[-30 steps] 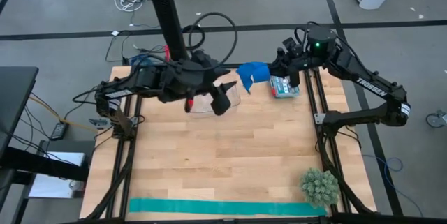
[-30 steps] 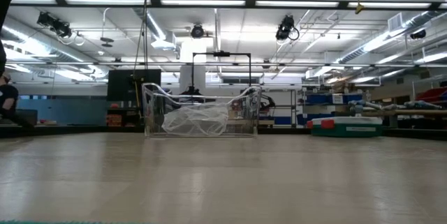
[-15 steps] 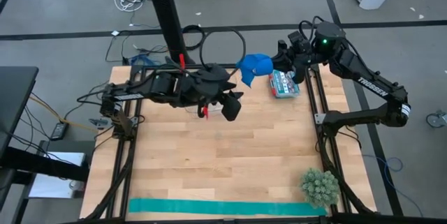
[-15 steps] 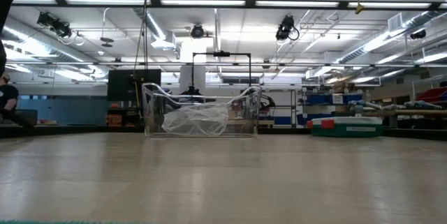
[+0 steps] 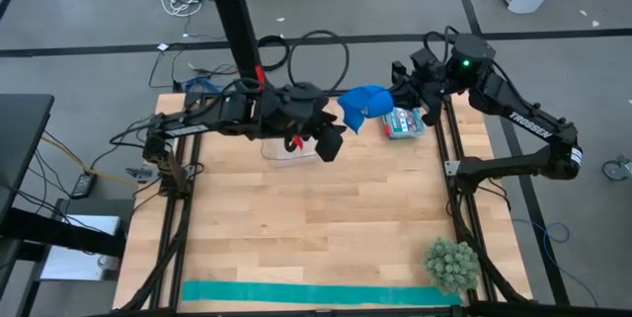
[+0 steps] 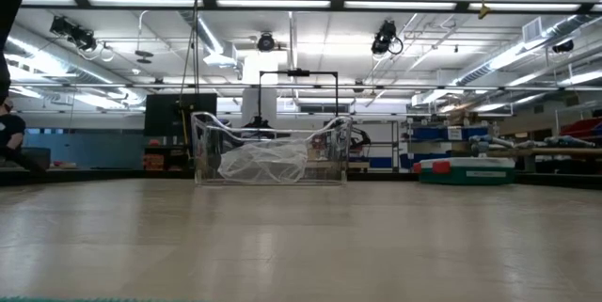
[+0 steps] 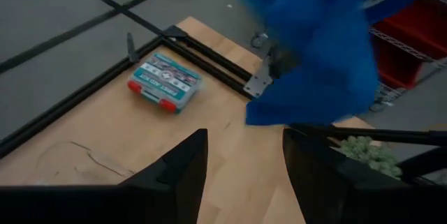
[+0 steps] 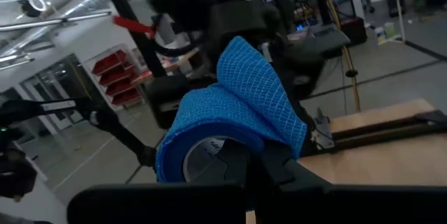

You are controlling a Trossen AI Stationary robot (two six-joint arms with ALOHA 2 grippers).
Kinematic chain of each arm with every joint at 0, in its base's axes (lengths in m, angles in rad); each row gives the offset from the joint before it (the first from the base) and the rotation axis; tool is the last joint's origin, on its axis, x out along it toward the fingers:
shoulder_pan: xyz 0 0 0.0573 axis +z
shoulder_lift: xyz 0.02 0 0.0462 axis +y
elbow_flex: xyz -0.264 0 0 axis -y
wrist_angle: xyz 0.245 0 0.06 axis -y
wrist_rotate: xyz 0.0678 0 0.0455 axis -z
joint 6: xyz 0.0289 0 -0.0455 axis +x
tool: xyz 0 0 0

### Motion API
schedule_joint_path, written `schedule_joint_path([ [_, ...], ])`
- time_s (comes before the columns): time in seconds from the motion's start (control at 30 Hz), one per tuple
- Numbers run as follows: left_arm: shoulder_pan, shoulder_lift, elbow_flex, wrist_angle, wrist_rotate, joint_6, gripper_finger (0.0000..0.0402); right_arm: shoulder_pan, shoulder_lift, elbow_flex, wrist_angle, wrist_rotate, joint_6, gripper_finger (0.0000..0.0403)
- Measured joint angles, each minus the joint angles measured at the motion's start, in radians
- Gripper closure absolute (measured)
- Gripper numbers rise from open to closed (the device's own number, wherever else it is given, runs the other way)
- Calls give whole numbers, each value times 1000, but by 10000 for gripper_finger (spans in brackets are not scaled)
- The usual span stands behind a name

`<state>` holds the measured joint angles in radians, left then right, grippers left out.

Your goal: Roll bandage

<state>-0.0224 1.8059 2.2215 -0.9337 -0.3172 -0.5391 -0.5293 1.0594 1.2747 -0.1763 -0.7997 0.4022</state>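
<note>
Right end effector (image 5: 397, 93) clamped shut on the blue bandage (image 5: 362, 101), partly rolled with a loose flap, held in the air above the far edge of the counter (image 5: 316, 218), just beside the small teal first-aid box (image 5: 402, 122). Left end effector (image 5: 329, 145) hanging close by with fingers (image 7: 174, 170) partly open, gripping nothing, next to a clear plastic container (image 5: 286, 149). Teal-green strip (image 5: 316, 293) flat along the near edge, spiky green ball (image 5: 452, 264) at the near right corner.

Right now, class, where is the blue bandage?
In the high view the bandage is held off the table near its far edge, gripped by the right gripper, between the open left gripper and the small teal case.
</note>
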Motion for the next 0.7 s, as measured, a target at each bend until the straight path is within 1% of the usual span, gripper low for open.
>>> schedule_joint_path([
  [0.17, 20, 1, 0, 34, 65, 9, 209, 0, -17, 0, 30, -10, 22, 403],
  [0.3, 29, 1, 0, 141, 170, 40, 209, 0, -18, 0, 30, -11, 22, 403],
  [0.4, 29, 1, 0, 175, 237, 66, 209, 0, -18, 0, 31, -16, 22, 403],
  [0.47, 28, 1, 0, 183, 251, 84, 209, 0, -18, 0, 45, -16, 26, 403],
  [0.6, 29, 1, 0, 182, 250, 94, 209, 0, -18, 0, 94, -24, 61, 403],
  [0.7, 30, 1, 0, 185, 248, 119, 209, 0, -18, 0, 101, -24, 68, 403],
])
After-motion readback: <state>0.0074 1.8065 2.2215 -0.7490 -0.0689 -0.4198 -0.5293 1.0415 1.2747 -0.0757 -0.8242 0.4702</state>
